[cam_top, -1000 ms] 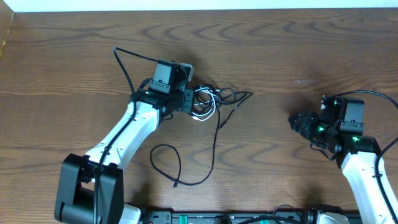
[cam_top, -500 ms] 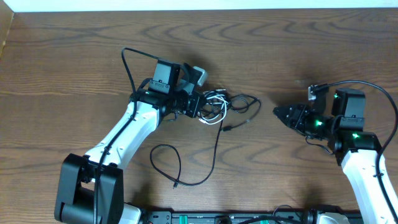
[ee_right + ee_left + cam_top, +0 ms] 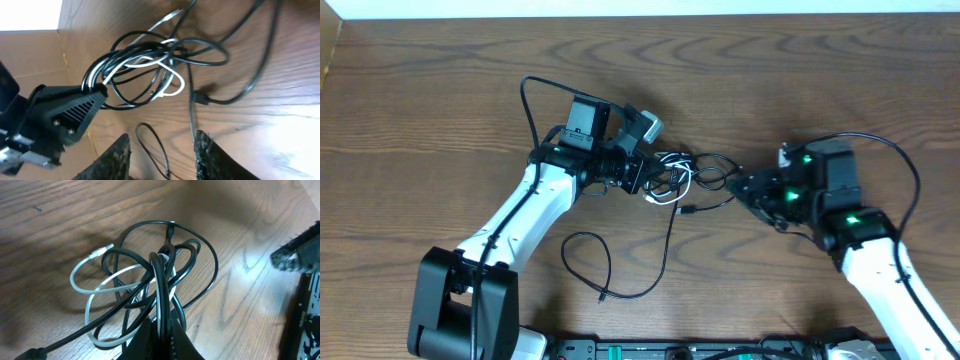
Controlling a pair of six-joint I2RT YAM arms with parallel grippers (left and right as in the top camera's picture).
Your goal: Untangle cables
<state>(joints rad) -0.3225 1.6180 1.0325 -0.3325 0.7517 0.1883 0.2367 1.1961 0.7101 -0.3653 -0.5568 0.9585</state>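
A knot of black cables and one white cable (image 3: 678, 174) hangs from my left gripper above mid-table. My left gripper (image 3: 642, 176) is shut on the knot's left side, pinching black and white strands (image 3: 159, 307). A long black cable (image 3: 665, 245) trails from the knot toward the front and ends in a loop (image 3: 588, 258). My right gripper (image 3: 745, 187) is open just right of the knot, fingers pointing left at it. In the right wrist view the knot (image 3: 150, 65) lies ahead of the open fingers (image 3: 162, 157), with a small black plug (image 3: 201, 96) nearby.
The wooden table (image 3: 800, 80) spreads around the arms. A black bar of equipment (image 3: 680, 350) runs along the front edge. A thick black robot wire (image 3: 535, 110) arcs behind the left arm.
My right arm has swung left, bringing its open gripper up to the knot. My left gripper has dragged the knot a little to the right.
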